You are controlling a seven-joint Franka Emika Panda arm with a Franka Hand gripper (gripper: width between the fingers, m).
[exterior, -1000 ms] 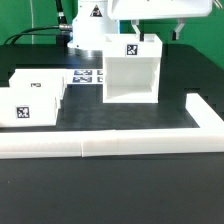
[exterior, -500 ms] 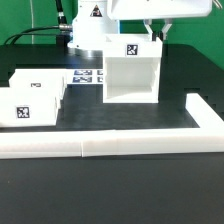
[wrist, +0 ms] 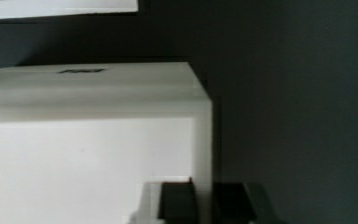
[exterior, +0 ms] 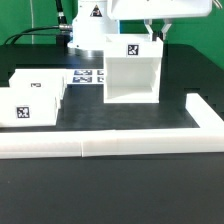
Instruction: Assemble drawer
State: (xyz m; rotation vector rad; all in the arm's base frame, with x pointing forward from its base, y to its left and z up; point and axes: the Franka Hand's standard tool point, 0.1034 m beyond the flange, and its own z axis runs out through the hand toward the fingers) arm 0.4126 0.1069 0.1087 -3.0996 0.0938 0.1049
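Observation:
The drawer's tall white casing (exterior: 132,72) stands upright in the middle of the table, its open face toward the front and a square tag on its top. My gripper (exterior: 156,34) comes down from above at the casing's top edge on the exterior view's right. In the wrist view the casing (wrist: 87,130) fills the lower left of the frame. My two dark fingers (wrist: 172,204) stand close together astride its side wall, so my gripper (wrist: 204,192) is shut on that wall. Two open-top trays (exterior: 40,86) (exterior: 24,110) lie at the exterior view's left, each with a tag.
A long low white border bar (exterior: 100,146) runs along the front and another (exterior: 207,116) runs up the exterior view's right. The marker board (exterior: 88,76) lies flat behind the trays. The robot base (exterior: 90,30) stands at the back.
The fingers, spread wide one second ago, have closed together at the casing's top edge. They closed in the last half second.

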